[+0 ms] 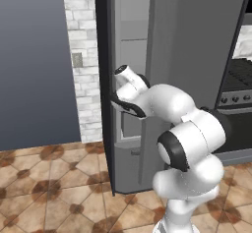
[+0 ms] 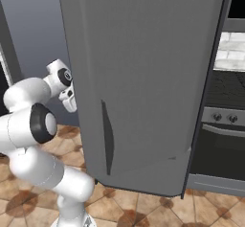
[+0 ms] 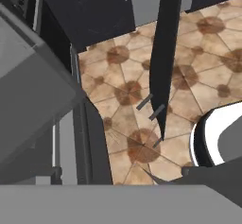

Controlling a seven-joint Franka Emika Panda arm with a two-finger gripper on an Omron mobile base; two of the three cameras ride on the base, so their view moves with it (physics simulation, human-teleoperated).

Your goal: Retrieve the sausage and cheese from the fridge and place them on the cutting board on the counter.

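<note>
Opening-the-fridge stage, by the looks of it. Fridge (image 1: 192, 40) dead ahead of the arm, with its big grey door (image 2: 143, 77) swung partway out and the long handle (image 2: 107, 136) facing the right base camera. Hand (image 2: 68, 99) tucked in just beside the door's left edge, at about mid-height, jaws spread wide with nothing between them. Looks close to the edge, maybe touching, but can't say for sure from these angles.

From the hand camera: tilted look down at the brown tiled floor (image 3: 123, 90), with a dark upright strip (image 3: 165, 53) crossing the middle, probably the door handle. Hard to say more.

No retrieving done yet, so very early in the job. Sausage and cheese presumably inside on the shelves, going by the task. Cutting board and surface somewhere off to the side.

Next move, best guess: push or pull the door wider to make room for the arm, then swing around the edge and reach in. Main worry is clipping the door with the elbow. Oven (image 2: 225, 125) sits just right of the fridge, so not much room that way.
</note>
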